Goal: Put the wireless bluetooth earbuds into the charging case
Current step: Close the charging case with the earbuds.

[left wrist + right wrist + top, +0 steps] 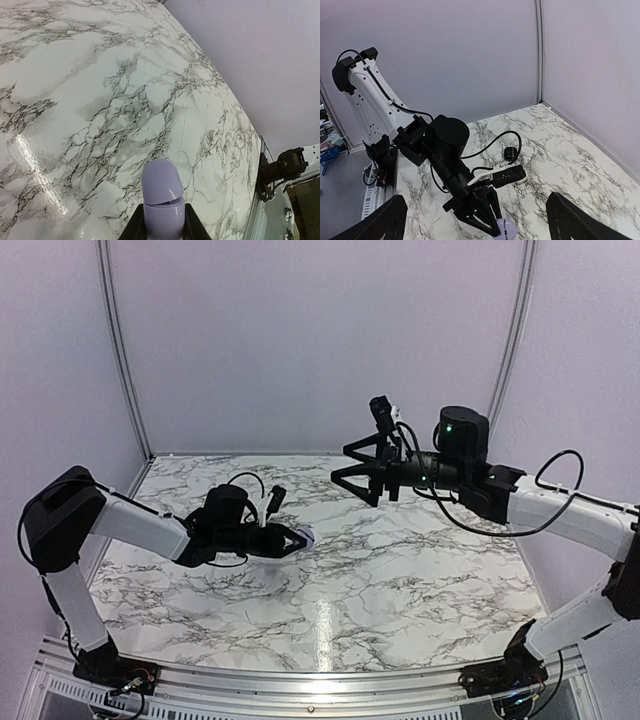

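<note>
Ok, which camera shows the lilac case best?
Left wrist: the lilac case fills the foreground, seam visible, in the left gripper. Top external shows a pale speck; right wrist, only its tip at bottom edge.

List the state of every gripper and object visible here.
left gripper: shut on the lilac charging case, low over the table.
lilac charging case: clamped at one end, rounded end pointing out; lid looks closed.
right gripper: open, empty, raised above the table.
earbuds: none visible in any view.
</note>
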`<control>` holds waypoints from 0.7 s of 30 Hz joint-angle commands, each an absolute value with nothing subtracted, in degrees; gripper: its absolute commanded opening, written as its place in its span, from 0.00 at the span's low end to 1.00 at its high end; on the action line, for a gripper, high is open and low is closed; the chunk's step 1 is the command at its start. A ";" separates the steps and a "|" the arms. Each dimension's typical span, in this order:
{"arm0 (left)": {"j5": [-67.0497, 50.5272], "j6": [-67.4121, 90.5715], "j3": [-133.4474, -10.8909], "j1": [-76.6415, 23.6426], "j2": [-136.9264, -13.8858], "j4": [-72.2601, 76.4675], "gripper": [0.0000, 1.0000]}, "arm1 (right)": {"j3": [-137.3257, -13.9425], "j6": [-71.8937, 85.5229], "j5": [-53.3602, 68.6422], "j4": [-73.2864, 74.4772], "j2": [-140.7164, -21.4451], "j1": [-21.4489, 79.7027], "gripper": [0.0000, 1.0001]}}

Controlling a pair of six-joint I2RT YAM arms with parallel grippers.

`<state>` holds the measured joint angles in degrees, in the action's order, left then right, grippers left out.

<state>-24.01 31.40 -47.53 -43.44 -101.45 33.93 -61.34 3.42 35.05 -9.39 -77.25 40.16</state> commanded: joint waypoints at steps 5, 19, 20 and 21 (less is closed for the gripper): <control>-25.71 22.18 -44.21 -45.59 -95.94 36.64 0.00 | -59.36 7.72 33.65 -9.89 -85.08 36.39 0.85; -29.75 25.49 -46.78 -46.97 -94.44 37.71 0.00 | -63.54 0.18 8.18 -5.38 -94.50 42.91 0.80; -29.70 25.93 -47.02 -46.94 -94.54 37.71 0.00 | -63.81 -1.45 6.48 -5.14 -94.67 43.64 0.81; -29.88 26.00 -47.24 -47.01 -94.62 37.71 0.00 | -64.04 -2.10 5.06 -4.87 -94.87 44.16 0.81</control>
<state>-28.58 24.40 -44.62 -46.78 -94.26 36.12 -60.49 2.15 14.55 -5.87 -94.59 41.95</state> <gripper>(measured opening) 0.222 0.804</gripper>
